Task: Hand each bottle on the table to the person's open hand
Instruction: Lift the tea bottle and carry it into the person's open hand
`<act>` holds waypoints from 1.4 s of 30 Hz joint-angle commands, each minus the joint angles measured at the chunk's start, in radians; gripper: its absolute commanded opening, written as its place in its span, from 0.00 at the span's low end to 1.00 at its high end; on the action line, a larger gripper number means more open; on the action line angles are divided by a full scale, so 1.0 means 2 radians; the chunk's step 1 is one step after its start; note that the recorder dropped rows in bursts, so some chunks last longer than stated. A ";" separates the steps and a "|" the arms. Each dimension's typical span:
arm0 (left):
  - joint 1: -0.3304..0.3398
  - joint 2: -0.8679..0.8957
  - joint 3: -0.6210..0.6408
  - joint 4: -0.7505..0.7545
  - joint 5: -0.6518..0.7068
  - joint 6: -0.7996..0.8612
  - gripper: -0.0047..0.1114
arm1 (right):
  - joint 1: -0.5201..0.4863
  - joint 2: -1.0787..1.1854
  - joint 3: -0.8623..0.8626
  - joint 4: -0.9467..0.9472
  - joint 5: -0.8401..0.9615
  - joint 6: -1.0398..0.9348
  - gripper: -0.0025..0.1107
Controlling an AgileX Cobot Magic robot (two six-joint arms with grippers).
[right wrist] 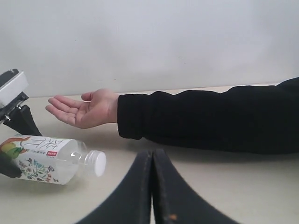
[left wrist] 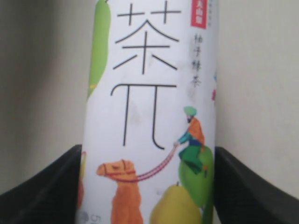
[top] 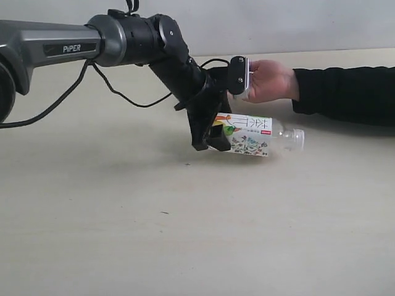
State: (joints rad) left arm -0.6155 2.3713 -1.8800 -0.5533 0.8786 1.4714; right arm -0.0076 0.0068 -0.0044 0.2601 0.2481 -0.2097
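Note:
Only one bottle [top: 250, 135] shows, clear with a colourful fruit label and a white cap. It lies on its side low over the table [top: 185, 234], cap pointing right. My left gripper [top: 213, 135] is shut on its base end. In the left wrist view the label [left wrist: 149, 116] fills the gap and both black fingers [left wrist: 46, 191] press its sides. The person's open hand [top: 271, 80] waits palm-up just behind the bottle. My right gripper [right wrist: 152, 161] is shut and empty, with the bottle [right wrist: 42, 158] and the hand [right wrist: 84, 108] ahead of it. The other bottles are out of view.
The person's black sleeve [top: 345, 92] stretches along the table's far right. The left arm's loose cable [top: 117, 92] hangs over the table at the left. A pale wall [right wrist: 149, 42] stands behind the table.

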 commanded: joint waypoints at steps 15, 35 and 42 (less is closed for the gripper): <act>-0.073 -0.117 0.002 0.039 -0.192 -0.710 0.04 | 0.001 -0.003 0.002 0.001 -0.002 0.000 0.02; -0.073 -0.075 0.002 0.180 -0.303 -1.071 0.04 | 0.012 -0.003 0.002 0.001 -0.002 0.000 0.02; -0.072 -0.030 0.002 0.179 -0.349 -1.106 0.04 | 0.012 -0.003 0.002 0.001 -0.002 0.000 0.02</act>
State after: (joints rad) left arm -0.7587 2.2967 -1.8777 -0.2042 0.2278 -0.7125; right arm 0.0141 0.0068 -0.0044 0.2601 0.2481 -0.2097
